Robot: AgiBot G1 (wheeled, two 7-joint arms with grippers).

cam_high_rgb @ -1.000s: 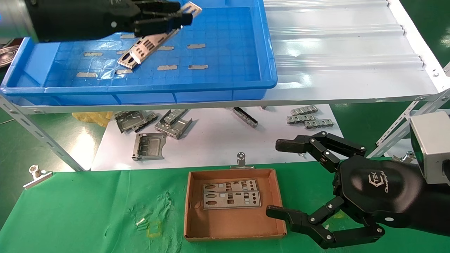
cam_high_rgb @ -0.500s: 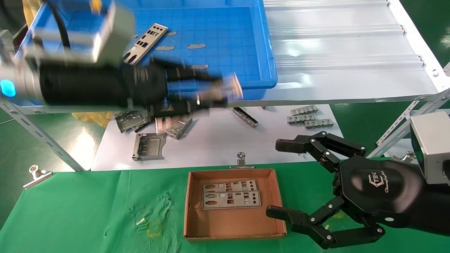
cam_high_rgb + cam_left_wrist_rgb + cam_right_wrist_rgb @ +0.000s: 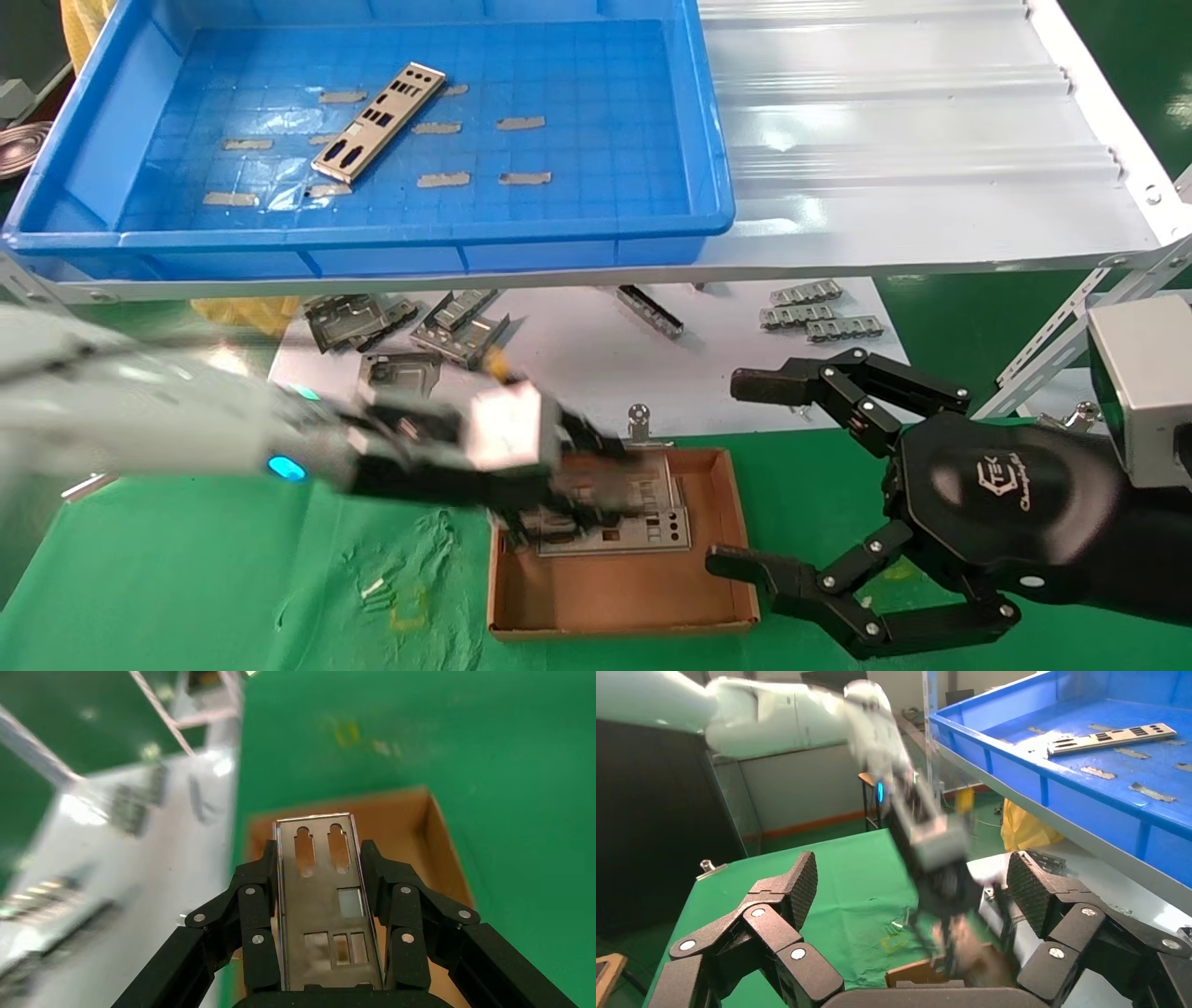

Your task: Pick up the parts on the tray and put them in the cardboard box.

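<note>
My left gripper (image 3: 596, 485) hangs over the left part of the cardboard box (image 3: 615, 596), shut on a silver-grey plate. The left wrist view shows that plate (image 3: 323, 903) gripped by its long edges between the black fingers (image 3: 256, 910), above the box (image 3: 439, 846). Two plates (image 3: 643, 531) lie flat in the box. One plate (image 3: 377, 121) lies slanted on the blue tray (image 3: 708, 186); it also shows in the right wrist view (image 3: 1112, 738). My right gripper (image 3: 736, 473) is open and empty, just right of the box.
The tray stands on a white ribbed shelf (image 3: 913, 140). Bent grey brackets (image 3: 396, 387) and small parts (image 3: 819, 312) lie on a white sheet below it. Metal clips (image 3: 639, 421) (image 3: 98, 461) hold the green cloth. Grey tape strips (image 3: 521, 177) dot the tray.
My left arm has carried a plate from the tray down and forward to over the cardboard box. One plate stays on the tray. The right arm has not moved.
</note>
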